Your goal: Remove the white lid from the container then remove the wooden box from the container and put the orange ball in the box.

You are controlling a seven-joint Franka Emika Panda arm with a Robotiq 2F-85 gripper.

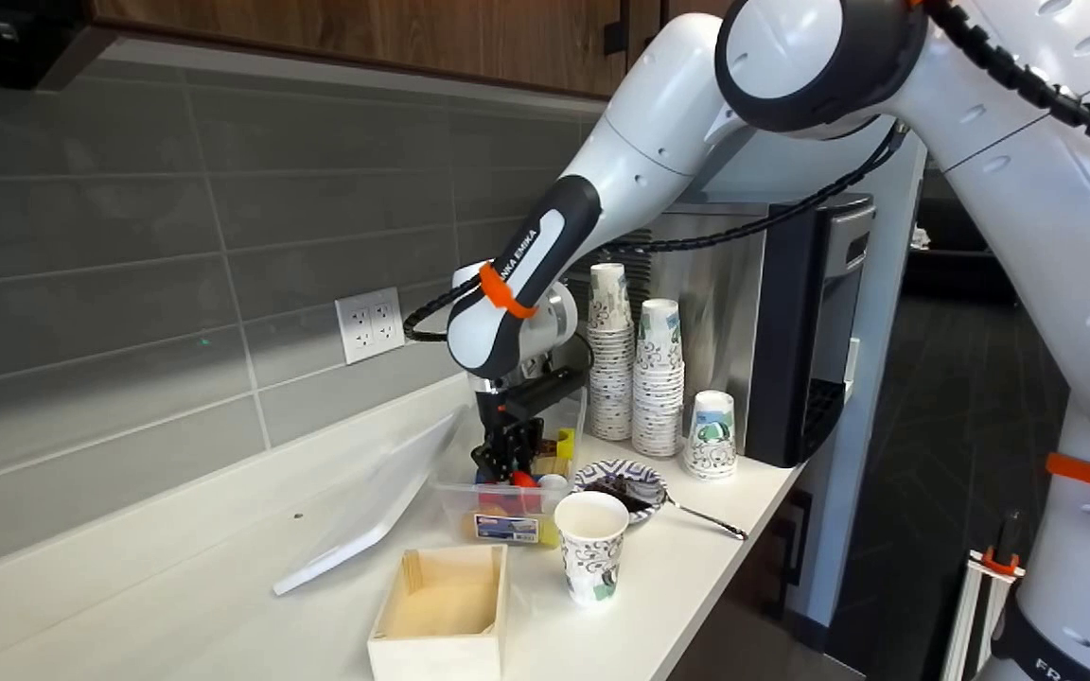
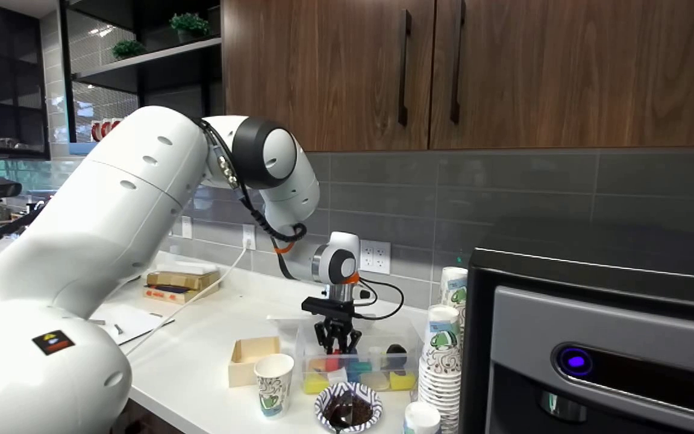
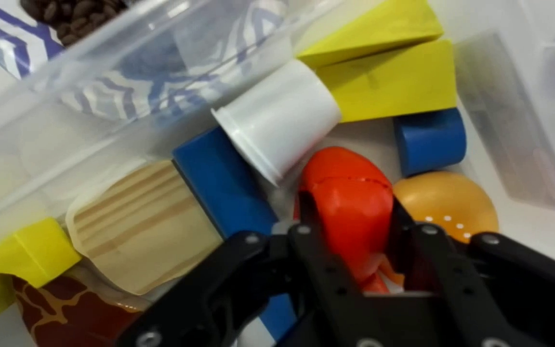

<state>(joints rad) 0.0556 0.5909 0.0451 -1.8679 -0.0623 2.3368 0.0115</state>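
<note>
Red-orange in the pinch: gripper (image 3: 354,212) clasping the orange ball (image 3: 345,185), right inside the container (image 1: 455,506)!
White lid (image 1: 375,506) slants beside it, on the side of the back edge of the counter (image 1: 223,624); nearer the front edge come a patterned bowl (image 2: 323,405) of dark beans (image 2: 356,411), then a paper cup (image 1: 592,553), and look, beside that cup, out of the container, sits the wooden box (image 1: 441,605), opening upward.

White counter (image 1: 252,636): container (image 1: 460,501), wooden box (image 1: 441,655), paper cups (image 1: 592,558), bowl (image 1: 613,468)
</note>
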